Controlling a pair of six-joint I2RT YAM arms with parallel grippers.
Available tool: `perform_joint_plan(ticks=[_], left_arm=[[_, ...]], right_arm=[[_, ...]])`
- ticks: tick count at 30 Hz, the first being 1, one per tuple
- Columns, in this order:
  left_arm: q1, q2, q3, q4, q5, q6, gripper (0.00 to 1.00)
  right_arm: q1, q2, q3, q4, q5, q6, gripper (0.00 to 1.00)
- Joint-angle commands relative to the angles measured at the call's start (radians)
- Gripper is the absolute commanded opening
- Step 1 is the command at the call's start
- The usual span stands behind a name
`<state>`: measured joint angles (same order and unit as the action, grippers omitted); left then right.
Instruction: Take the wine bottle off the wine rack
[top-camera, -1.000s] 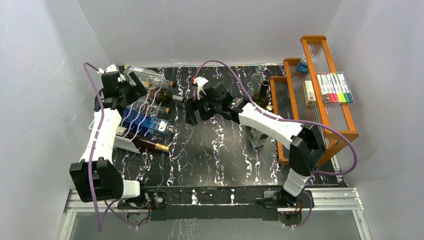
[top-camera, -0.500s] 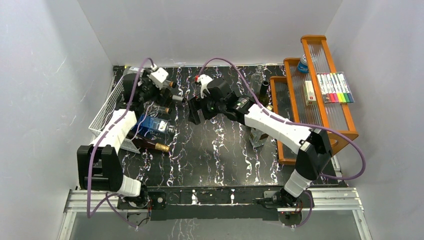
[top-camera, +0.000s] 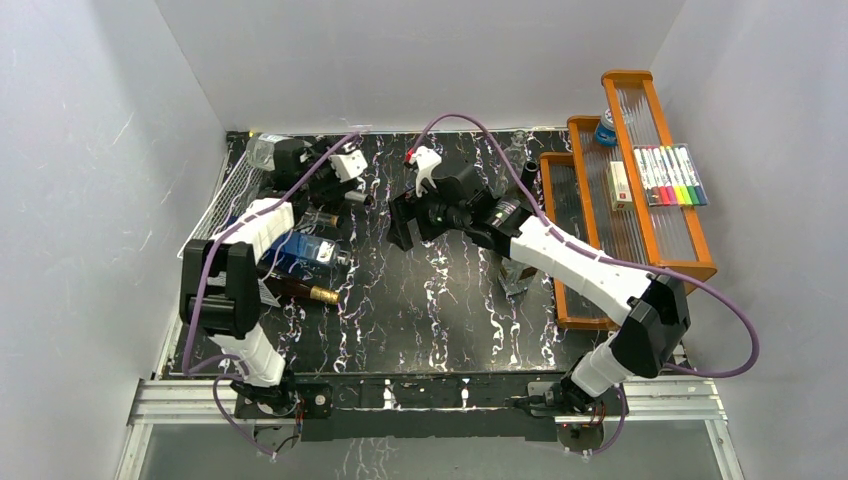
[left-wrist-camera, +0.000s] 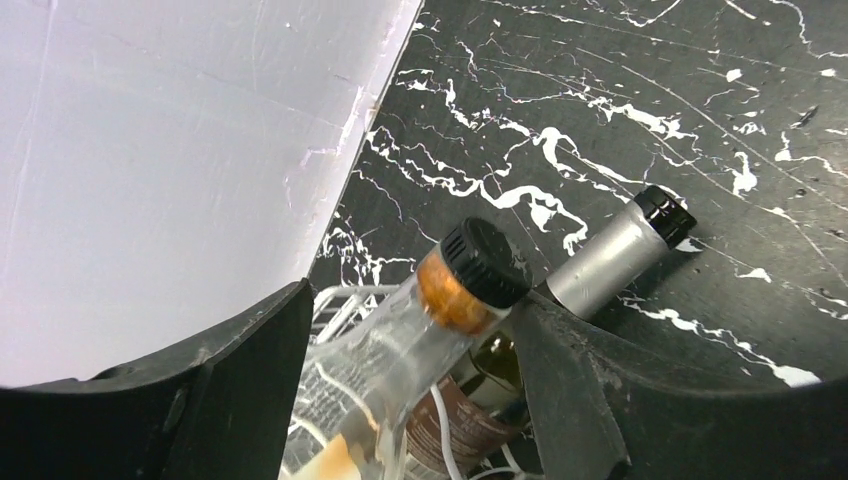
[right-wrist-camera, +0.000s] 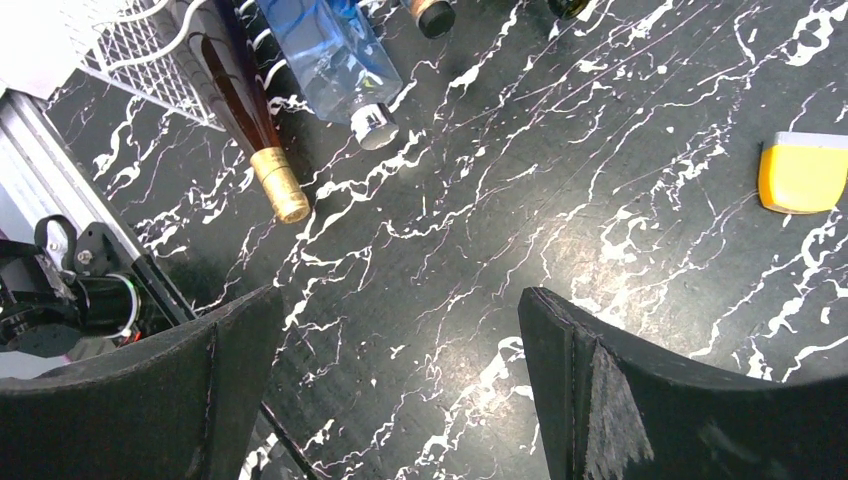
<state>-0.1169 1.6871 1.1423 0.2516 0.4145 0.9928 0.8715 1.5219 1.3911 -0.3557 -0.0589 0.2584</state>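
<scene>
Two hands, both spread.
Only the left wrist view shows the left hand (left-wrist-camera: 410, 300) straddling the clear bottle (left-wrist-camera: 455, 285), which lies on the wine rack (top-camera: 225, 195) at the worktop's (top-camera: 430, 300) ten o'clock; the right hand (right-wrist-camera: 400, 300) hovers mid-worktop.

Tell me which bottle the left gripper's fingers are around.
The clear bottle with the black cap and cork-coloured collar: it lies between the fingers of the left gripper. The silver-necked bottle lies outside them.

Brown bottle label (left-wrist-camera: 455, 432): no wording could be read.
Markers (top-camera: 672, 176), at two o'clock: print was too small to be read.
</scene>
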Motion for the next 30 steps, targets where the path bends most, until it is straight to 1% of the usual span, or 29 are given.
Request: perform_joint_plan(ticks=[1,4,8,11,14,15,18,19,25,30], left_arm=[[-0.024,0.035,0.063,0.052,0.009,0.106,0.69],[-0.036,0.08,0.085,0.058,-0.023,0.15,0.64],[-0.038,0.117,0.075,0.135,-0.067,0.175,0.55],[-0.038,0.124,0.057,0.223,-0.086,0.145,0.47],[-0.044,0.112,0.043,0.253,-0.093,0.137,0.37],[-0.046,0.108,0.038,0.257,-0.098,0.139,0.33],[-0.046,0.087,0.017,0.293,-0.119,0.134,0.13],[-0.046,0.079,0.011,0.298,-0.123,0.132,0.09],[-0.047,-0.012,-0.046,0.334,-0.147,0.074,0.0],[-0.047,-0.127,-0.12,0.399,-0.188,-0.017,0.0]], right_arm=[[-0.012,-0.055,-0.006,0.045,0.013,-0.008,0.98],[-0.014,-0.058,0.002,0.035,0.016,-0.009,0.98],[-0.016,-0.078,-0.012,0.042,0.02,-0.008,0.98],[-0.018,-0.091,-0.021,0.041,0.021,-0.009,0.98],[-0.02,-0.1,-0.026,0.035,0.028,-0.008,0.98],[-0.021,-0.105,-0.03,0.039,0.029,-0.008,0.98],[-0.019,-0.118,-0.038,0.053,0.031,-0.003,0.98],[-0.02,-0.122,-0.042,0.056,0.029,0.0,0.98],[-0.023,-0.134,-0.043,0.063,0.03,0.001,0.98],[-0.024,-0.148,-0.046,0.071,0.028,0.0,0.98]])
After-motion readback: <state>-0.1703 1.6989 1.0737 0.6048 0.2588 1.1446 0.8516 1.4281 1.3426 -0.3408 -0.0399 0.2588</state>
